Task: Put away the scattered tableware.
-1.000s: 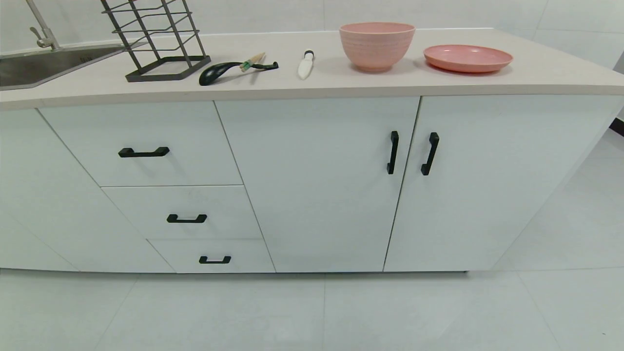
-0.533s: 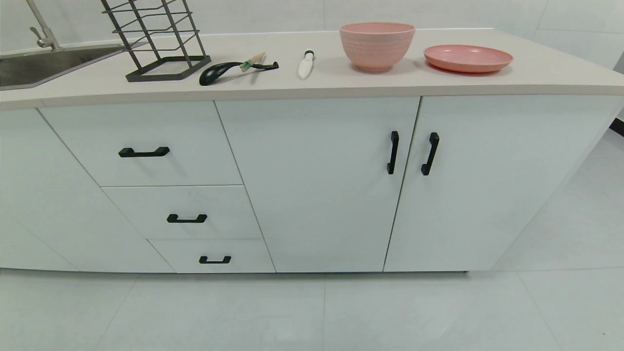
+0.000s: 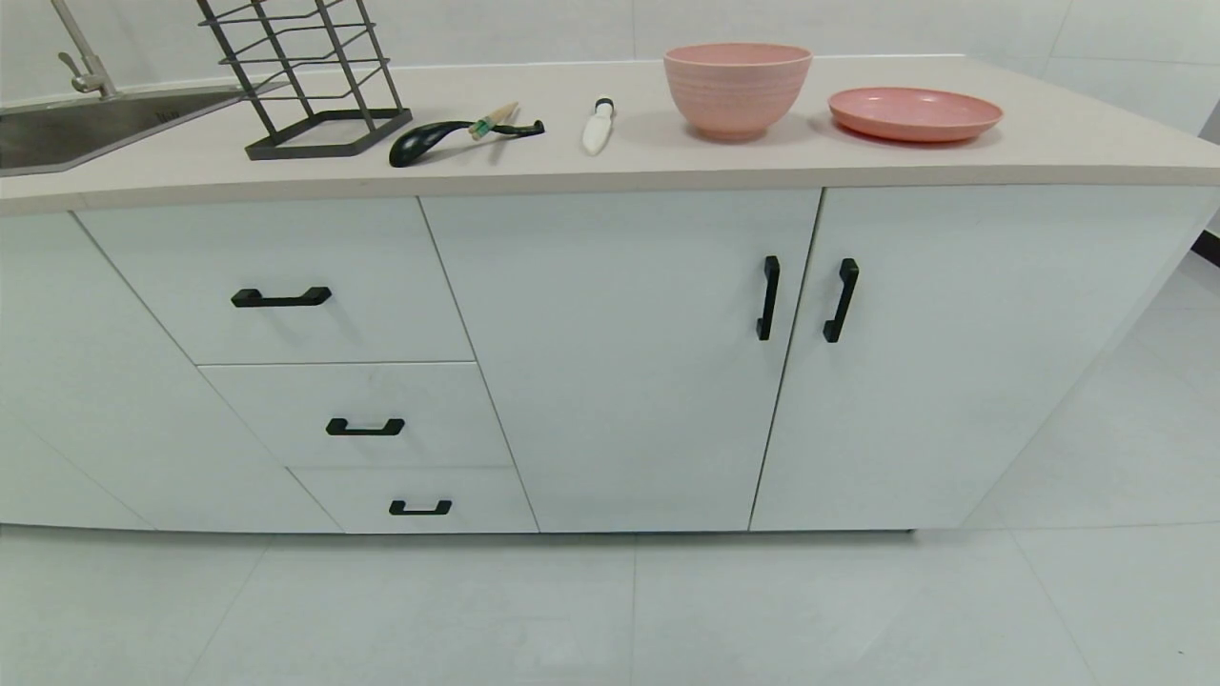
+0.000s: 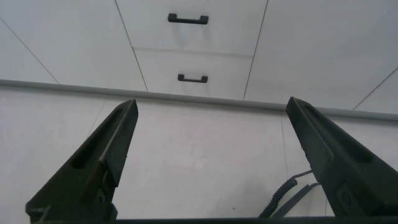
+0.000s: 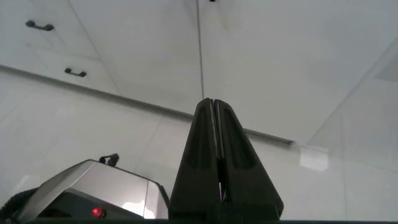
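Observation:
On the beige countertop (image 3: 858,162) lie a black spoon (image 3: 424,140), a pair of chopsticks (image 3: 493,120) across its handle, and a white knife (image 3: 598,128). Further right stand a pink bowl (image 3: 737,89) and a pink plate (image 3: 914,112). My left gripper (image 4: 211,118) hangs low over the floor, open and with nothing in it, pointing at the lower drawers (image 4: 188,45). My right gripper (image 5: 214,109) is shut with nothing in it, also low, facing the cabinet doors.
A black wire dish rack (image 3: 305,76) stands at the counter's left, beside a steel sink (image 3: 86,124) with a tap. Below are three drawers with black handles (image 3: 280,297) and two cabinet doors with vertical handles (image 3: 768,297). Tiled floor lies in front.

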